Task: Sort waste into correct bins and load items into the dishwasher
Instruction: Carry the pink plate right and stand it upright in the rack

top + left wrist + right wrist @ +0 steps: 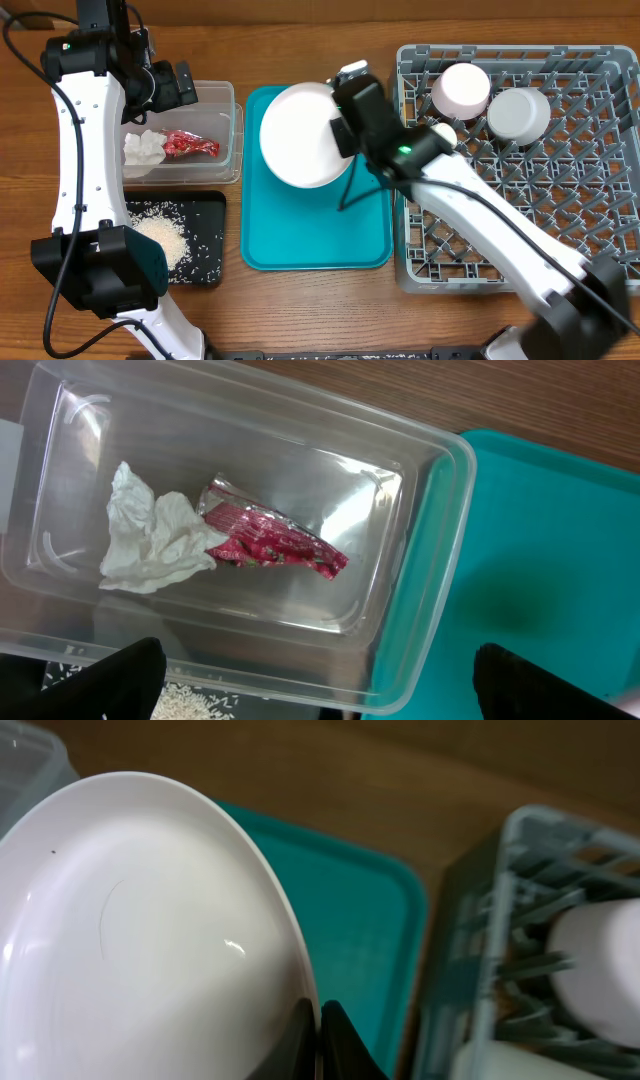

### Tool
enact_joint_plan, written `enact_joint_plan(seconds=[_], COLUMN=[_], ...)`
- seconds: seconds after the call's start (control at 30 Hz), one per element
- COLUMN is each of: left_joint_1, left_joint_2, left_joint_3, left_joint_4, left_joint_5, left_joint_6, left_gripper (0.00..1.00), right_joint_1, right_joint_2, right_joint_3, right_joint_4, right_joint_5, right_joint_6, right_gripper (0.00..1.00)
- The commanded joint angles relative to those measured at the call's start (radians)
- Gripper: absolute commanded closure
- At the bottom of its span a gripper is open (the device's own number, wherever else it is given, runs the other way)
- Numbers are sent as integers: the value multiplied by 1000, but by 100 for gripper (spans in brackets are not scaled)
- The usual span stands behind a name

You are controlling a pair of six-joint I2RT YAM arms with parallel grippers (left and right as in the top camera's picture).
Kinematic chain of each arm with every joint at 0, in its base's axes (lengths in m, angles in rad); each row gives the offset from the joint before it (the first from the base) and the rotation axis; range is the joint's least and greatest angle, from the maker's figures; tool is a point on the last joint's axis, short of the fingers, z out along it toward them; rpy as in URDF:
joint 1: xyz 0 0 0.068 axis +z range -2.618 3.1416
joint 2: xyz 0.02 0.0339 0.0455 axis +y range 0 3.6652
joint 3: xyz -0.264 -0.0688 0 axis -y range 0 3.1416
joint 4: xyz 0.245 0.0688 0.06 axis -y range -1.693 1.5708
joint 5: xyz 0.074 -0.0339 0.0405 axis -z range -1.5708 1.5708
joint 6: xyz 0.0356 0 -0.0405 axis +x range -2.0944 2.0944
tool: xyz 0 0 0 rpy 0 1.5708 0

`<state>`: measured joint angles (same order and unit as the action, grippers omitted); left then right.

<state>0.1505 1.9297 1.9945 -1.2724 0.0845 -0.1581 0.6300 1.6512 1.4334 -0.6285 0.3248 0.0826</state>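
Note:
My right gripper (345,128) is shut on the rim of a white plate (303,135) and holds it above the teal tray (315,250); in the right wrist view the fingers (318,1020) pinch the plate's (140,930) edge. My left gripper (178,88) is open and empty above the clear plastic bin (232,130), which holds a red wrapper (188,145) and a crumpled white tissue (142,150). The left wrist view shows the wrapper (275,540) and tissue (150,540) in the bin (420,560).
A grey dishwasher rack (560,200) at right holds a pink cup (460,88) and a white cup (518,112). A black tray (205,245) with spilled rice (165,238) lies at front left.

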Motion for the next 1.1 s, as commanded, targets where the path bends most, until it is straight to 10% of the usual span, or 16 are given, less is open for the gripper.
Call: enact_joint_plan(seconds=[0.0,0.5,1.07], left_joint_1=[-5,-5,-5], left_joint_2=[-13,-13,-13], left_joint_3=[13,13,13], left_joint_4=[-3,-3,-3], left_joint_5=[-8,-8,-8], left_joint_6=[-6,-6,-6], left_gripper=[0,0,0], right_joint_1=[2,-70,-344], right_joint_2=[-130,-394,-323], right_joint_3=[30,29,19], right_joint_4=[-13,-193,-529], right_joint_5=[188,1015,696], right_joint_6=[-178,-327,-306], right_gripper=[96,96,96])
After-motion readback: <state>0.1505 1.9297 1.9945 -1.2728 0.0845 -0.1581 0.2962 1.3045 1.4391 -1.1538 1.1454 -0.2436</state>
